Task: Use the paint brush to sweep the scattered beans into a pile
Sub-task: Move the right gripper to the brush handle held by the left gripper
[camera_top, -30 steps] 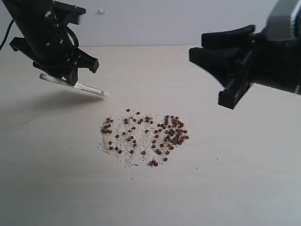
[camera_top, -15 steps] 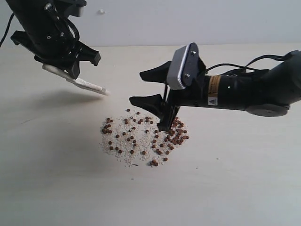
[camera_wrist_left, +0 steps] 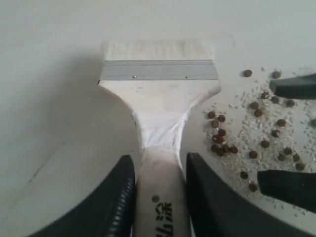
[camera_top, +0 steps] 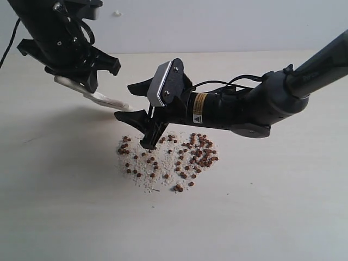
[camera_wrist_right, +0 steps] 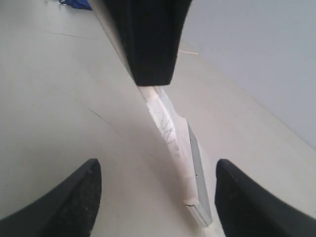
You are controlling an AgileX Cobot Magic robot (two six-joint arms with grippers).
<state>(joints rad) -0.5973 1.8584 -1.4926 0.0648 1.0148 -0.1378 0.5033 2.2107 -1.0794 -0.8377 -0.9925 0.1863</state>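
The beans (camera_top: 168, 157) lie scattered with whitish crumbs in a loose patch mid-table, also beside the brush head in the left wrist view (camera_wrist_left: 247, 133). My left gripper (camera_top: 92, 80) (camera_wrist_left: 159, 165) is shut on the paint brush's pale handle. The paint brush (camera_top: 102, 98) (camera_wrist_left: 158, 94) slants down, its bristles well above the table left of the beans. My right gripper (camera_top: 124, 102) (camera_wrist_right: 157, 168) reaches across the beans, open, one finger on each side of the brush head (camera_wrist_right: 180, 148) without touching it. No compact pile shows.
The pale tabletop (camera_top: 261, 217) runs back to a grey wall (camera_top: 217, 22). The right arm's black forearm (camera_top: 244, 106) hangs low over the beans' far side. The right gripper's dark fingers (camera_wrist_left: 296, 86) show at the edge of the left wrist view.
The right arm has swung in from the right, across the beans, until its open fingers flank the brush head. The left gripper has tilted the brush down a little.
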